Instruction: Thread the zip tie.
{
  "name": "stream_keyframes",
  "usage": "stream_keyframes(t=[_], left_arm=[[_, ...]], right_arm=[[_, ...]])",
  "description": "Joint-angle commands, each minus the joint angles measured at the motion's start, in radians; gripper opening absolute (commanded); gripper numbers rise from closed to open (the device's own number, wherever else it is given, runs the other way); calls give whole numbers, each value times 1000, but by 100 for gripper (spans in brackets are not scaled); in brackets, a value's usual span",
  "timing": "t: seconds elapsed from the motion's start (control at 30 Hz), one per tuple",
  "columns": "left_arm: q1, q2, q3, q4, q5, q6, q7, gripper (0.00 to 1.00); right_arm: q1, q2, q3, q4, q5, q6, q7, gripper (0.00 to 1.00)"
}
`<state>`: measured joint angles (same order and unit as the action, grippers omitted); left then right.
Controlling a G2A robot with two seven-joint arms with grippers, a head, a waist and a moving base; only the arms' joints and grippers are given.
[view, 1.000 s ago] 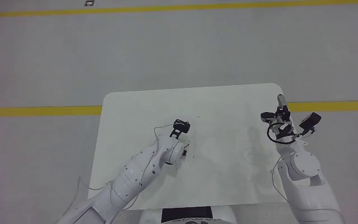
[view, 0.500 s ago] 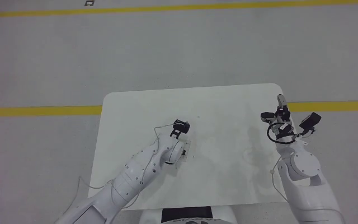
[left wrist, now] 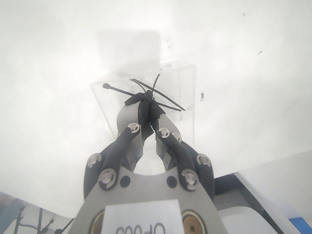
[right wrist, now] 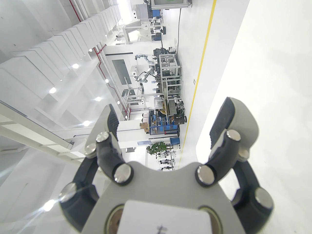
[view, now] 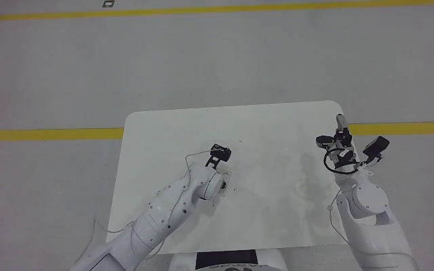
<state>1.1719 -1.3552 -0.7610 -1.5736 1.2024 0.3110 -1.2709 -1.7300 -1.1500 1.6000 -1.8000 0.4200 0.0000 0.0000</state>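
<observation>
Left end effector [left wrist: 147, 102] clamped on a black zip tie [left wrist: 114, 89]; right end effector [right wrist: 168, 116] spread apart at the table [view: 285, 135] edge.
In the left wrist view, the fingers pinch the zip tie. Its thin strands cross and fan out just past the tips, over a clear box [left wrist: 187, 86] standing on the white table; I cannot tell whether they touch it. A white label [left wrist: 139, 216] on the end effector's base carries print cut off at the frame edge. From above, the arms are well apart with white table surface between them. The right arm is at the table's right edge, near a yellow floor line [view: 68, 133].
</observation>
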Motion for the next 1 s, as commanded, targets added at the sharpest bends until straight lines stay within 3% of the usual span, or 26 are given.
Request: stream_keyframes(t=[0.0, 0.97], left_arm=[[11, 4, -5, -22, 9, -3, -5, 0], [72, 28, -49, -119, 36, -59, 47, 0]], right_arm=[[0, 0, 0, 0, 0, 0, 0, 100], [0, 0, 0, 0, 0, 0, 0, 100]])
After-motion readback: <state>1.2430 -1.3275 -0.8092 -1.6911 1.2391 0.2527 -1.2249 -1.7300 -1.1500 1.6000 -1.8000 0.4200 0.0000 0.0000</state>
